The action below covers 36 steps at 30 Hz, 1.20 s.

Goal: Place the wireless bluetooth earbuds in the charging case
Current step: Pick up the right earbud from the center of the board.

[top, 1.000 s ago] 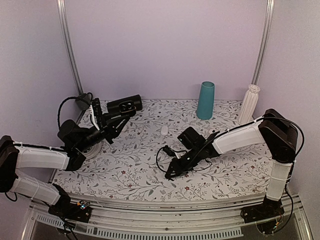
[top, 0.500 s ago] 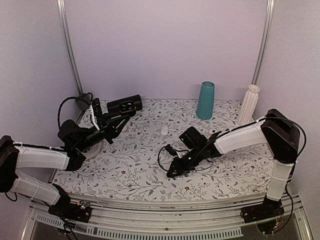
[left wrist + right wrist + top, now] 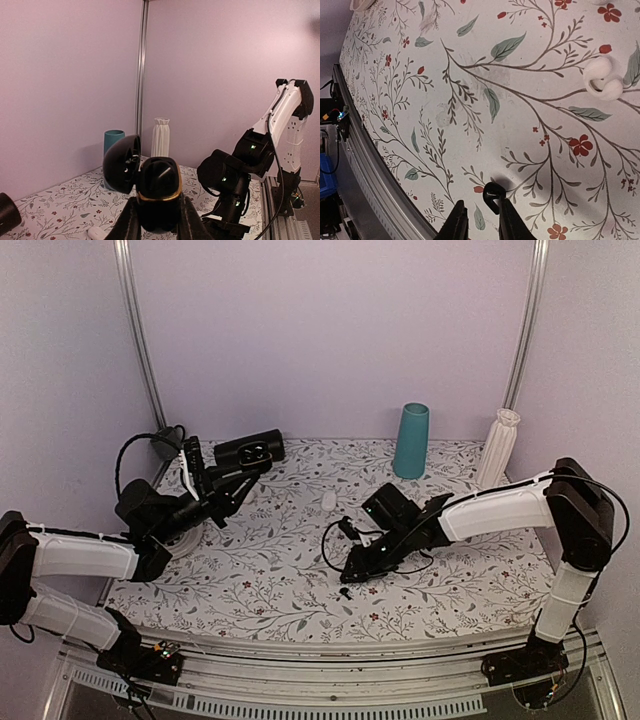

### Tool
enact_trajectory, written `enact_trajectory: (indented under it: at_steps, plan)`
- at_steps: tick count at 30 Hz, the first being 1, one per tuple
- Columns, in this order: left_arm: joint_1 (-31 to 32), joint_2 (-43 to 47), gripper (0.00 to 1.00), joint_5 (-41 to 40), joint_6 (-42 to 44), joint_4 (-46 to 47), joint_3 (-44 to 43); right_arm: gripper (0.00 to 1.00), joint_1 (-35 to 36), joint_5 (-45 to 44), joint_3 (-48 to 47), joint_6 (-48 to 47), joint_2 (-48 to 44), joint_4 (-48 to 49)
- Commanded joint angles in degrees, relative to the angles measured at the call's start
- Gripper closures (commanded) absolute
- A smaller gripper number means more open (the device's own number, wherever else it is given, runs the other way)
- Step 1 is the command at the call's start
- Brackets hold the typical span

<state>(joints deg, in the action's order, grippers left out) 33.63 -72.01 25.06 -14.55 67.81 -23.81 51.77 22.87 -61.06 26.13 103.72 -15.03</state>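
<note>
My left gripper (image 3: 240, 465) is held up over the table's left back, shut on the black charging case (image 3: 159, 185). The case's hinged lid (image 3: 122, 162) stands open to the left. A gold band runs round the case's rim. My right gripper (image 3: 481, 205) hangs low over the floral table near the middle of the table (image 3: 350, 575). Its jaws are a little apart. One tiny black earbud (image 3: 492, 196) lies on the cloth just below the fingertips, not pinched between both. No other black earbud shows.
A teal cup (image 3: 411, 440) and a white ribbed vase (image 3: 497, 447) stand at the back right. A small white rounded object (image 3: 328, 501) lies mid-table, and a similar white piece (image 3: 602, 80) lies ahead of the right gripper. The table's metal front rail (image 3: 375, 175) runs close by.
The right arm has drawn back from the near edge toward the table's middle, and its jaws have parted slightly. The left arm and the case have not moved.
</note>
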Motion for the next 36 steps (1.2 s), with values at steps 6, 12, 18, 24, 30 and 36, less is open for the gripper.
enact_trajectory:
  at_steps: [6,12,18,24,30,36]
  plan:
    - [0.56,-1.09,1.00,0.57,0.82,1.86,0.09,0.65,4.72,-17.53,-7.49,0.56,-0.16,-11.79]
    - [0.47,-1.27,1.00,0.91,1.10,2.06,0.17,0.64,8.17,-22.98,-13.05,-2.80,3.47,-16.51]
    - [0.45,-0.99,1.00,1.13,1.44,2.06,0.39,0.64,9.23,-24.52,-16.34,-4.65,6.47,-20.29]
    - [0.38,-0.58,1.00,1.13,1.67,1.80,0.39,0.64,10.16,-25.58,-17.42,-5.62,8.08,-21.31]
    - [0.36,-0.61,1.00,1.22,1.89,1.54,0.00,0.64,10.74,-25.24,-17.52,-6.68,9.29,-21.08]
    - [0.39,-0.46,1.00,1.15,1.89,1.45,0.15,0.64,10.90,-25.63,-17.86,-7.56,10.21,-20.94]
